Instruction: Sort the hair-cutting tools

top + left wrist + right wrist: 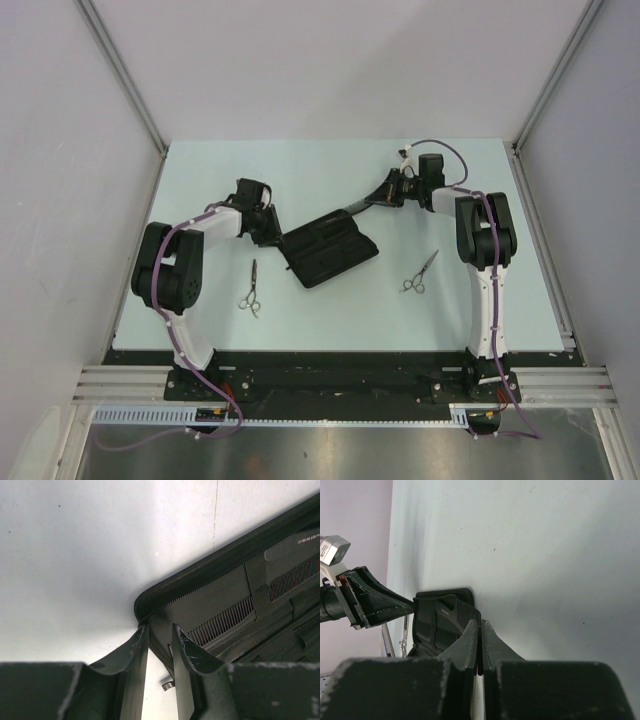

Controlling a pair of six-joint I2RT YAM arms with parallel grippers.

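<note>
Two scissors flat on tabletop, nearer its near edge than either end effector. Left scissors [250,289] just below left end effector [276,238], which is part open around case [330,255] corner. Right scissors [420,273] well apart from right end effector [356,209], jaws closed on a comb's end just off the case.

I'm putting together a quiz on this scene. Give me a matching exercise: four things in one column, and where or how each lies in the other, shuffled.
1. left scissors
2. right scissors
3. case
4. comb

A. inside the case
B. on the table, slanted
C. open, mid-table
D. on the table, nearly straight, tips pointing far

Pairs: 1-D, 2-B, 3-C, 4-A
</note>
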